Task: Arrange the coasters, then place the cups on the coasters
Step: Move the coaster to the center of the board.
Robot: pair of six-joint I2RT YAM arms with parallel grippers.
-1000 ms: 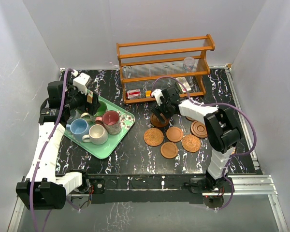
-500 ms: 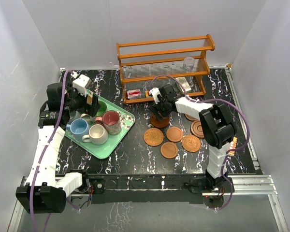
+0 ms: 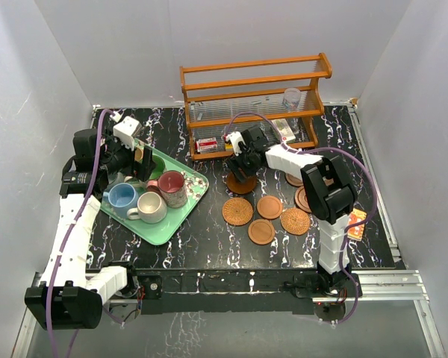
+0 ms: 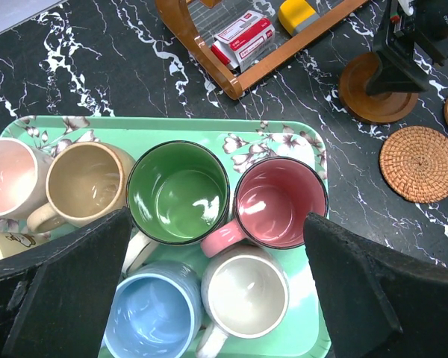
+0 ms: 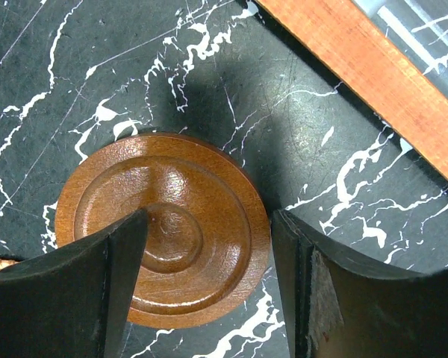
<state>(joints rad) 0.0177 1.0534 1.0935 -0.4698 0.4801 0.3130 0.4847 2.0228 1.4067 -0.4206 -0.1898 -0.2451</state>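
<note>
**Right arm swings in over the dark coaster**

Since a second ago the right arm's elbow has swung left and its wrist has moved a little left toward the wooden rack (image 3: 254, 104), while the left arm has hardly changed.

The right gripper (image 5: 209, 224) points down over the dark ringed coaster (image 5: 172, 224), which lies flat on the black marble table (image 3: 209, 231) just in front of the rack's base. In the right wrist view the left finger (image 5: 75, 291) overlaps the disc's left part, and the right finger (image 5: 343, 298) stands just beside its right rim. The fingers are partly apart, narrower than a second ago, and grip nothing. Whether either one touches the wood cannot be told.

The arm reaches forward and left from its base, with the forearm angled across the other coasters. Among them are a woven coaster (image 3: 237, 211), two smooth ones (image 3: 269, 206) and (image 3: 261, 231), a second woven one (image 3: 295, 221) and a second dark ringed one (image 3: 308, 198).

The left gripper (image 4: 216, 220) hangs over the mint tray (image 4: 284, 134) with its fingers at their widest, holding nothing. Between them, below, stand the green mug (image 4: 178, 192) and the maroon mug (image 4: 280, 201). The tan mug (image 4: 89, 183), pale pink mug (image 4: 7, 175), light blue mug (image 4: 153, 313) and cream mug (image 4: 243, 291) crowd around these two. All the visible mugs sit on the tray, well apart from the coasters.
</note>
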